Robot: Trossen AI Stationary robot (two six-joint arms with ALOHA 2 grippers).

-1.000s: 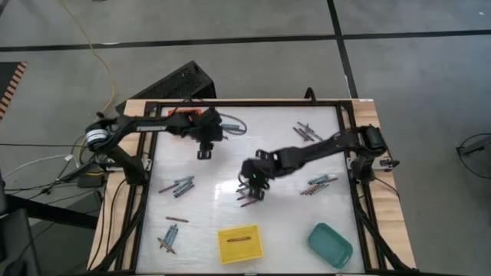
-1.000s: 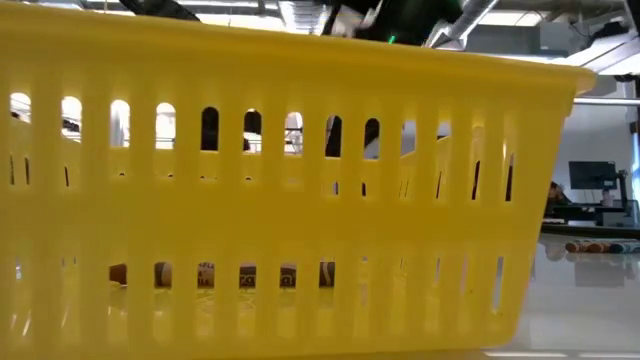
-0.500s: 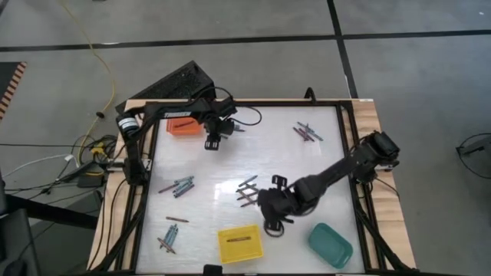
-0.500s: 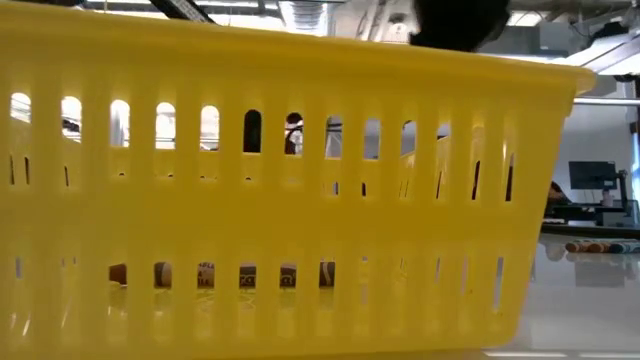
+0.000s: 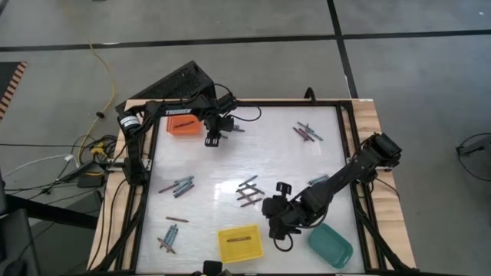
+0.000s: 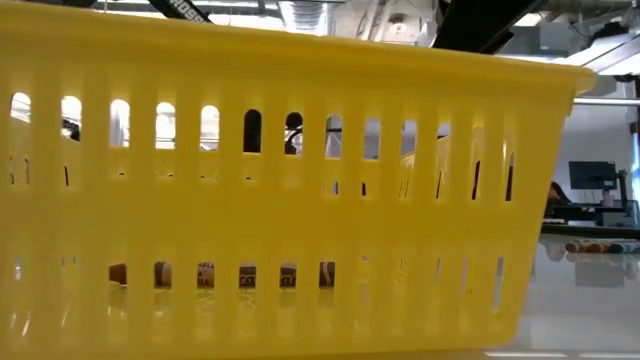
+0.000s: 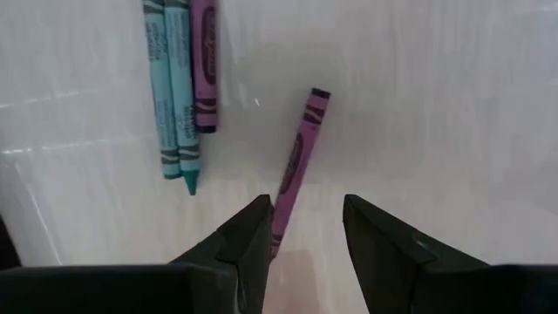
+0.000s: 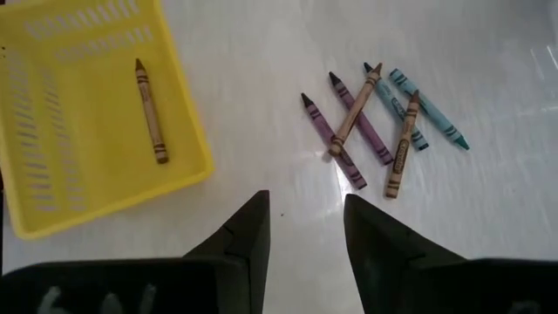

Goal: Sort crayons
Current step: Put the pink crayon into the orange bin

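White tabletop (image 5: 230, 165) in a black frame, on grey floor. Left gripper (image 5: 214, 139) is at the far side, just beside the orange tray (image 5: 184, 124); fingers apart w/ nothing between the tips. In its wrist view a purple crayon (image 7: 296, 161) lies on the table, its lower end by one fingertip (image 7: 258, 218) – can't tell if touching. Two teal crayons (image 7: 171, 87) and another purple one (image 7: 204, 61) lie side by side near it.

Right gripper (image 5: 279, 227) hovers btw the yellow tray (image 5: 240, 244) and the teal tray (image 5: 331, 244), fingers parted, empty. Yellow tray holds one brown crayon (image 8: 151, 111). Mixed cluster (image 8: 379, 122) of purple, brown and teal crayons lies crossed mid-table, near that tray. More crayon groups: left-centre (image 5: 177, 186), near-left (image 5: 169, 239), far-right (image 5: 307, 133), one by the right arm (image 5: 318, 180).

Low view is filled by the yellow tray's slotted wall (image 6: 280, 200); room beyond.
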